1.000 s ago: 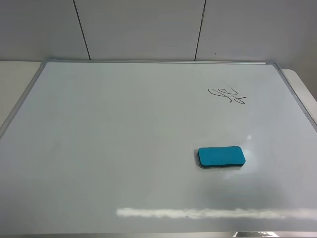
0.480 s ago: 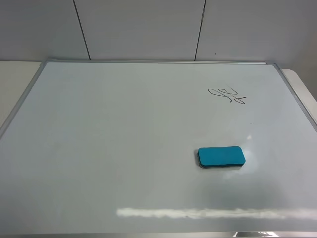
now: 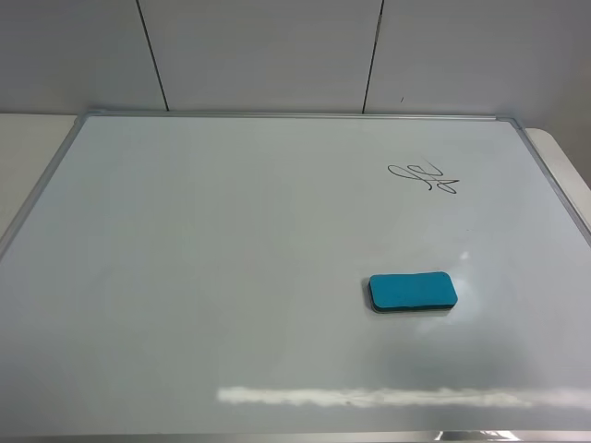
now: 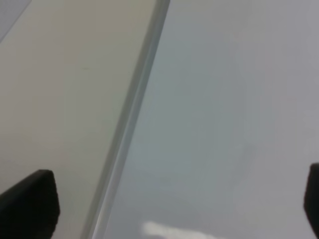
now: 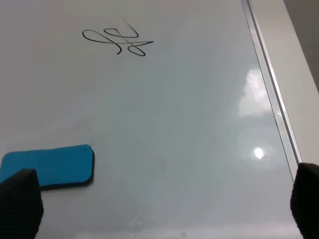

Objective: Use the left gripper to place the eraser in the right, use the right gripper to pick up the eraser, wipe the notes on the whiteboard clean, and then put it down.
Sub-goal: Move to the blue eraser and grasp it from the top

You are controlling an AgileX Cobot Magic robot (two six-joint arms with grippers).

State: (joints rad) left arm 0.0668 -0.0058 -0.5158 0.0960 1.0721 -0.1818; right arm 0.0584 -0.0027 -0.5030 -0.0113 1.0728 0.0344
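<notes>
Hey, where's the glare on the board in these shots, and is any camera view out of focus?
Exterior high view: sharp, with a glare streak along the whiteboard's near edge. Right wrist view: fairly sharp, notes and eraser crisp, bright reflections beside the frame. Left wrist view: out of focus, the frame smeared, one faint glare patch.

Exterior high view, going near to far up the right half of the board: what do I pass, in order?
glare streak → eraser → notes → far frame rail of the whiteboard → wall panels
</notes>
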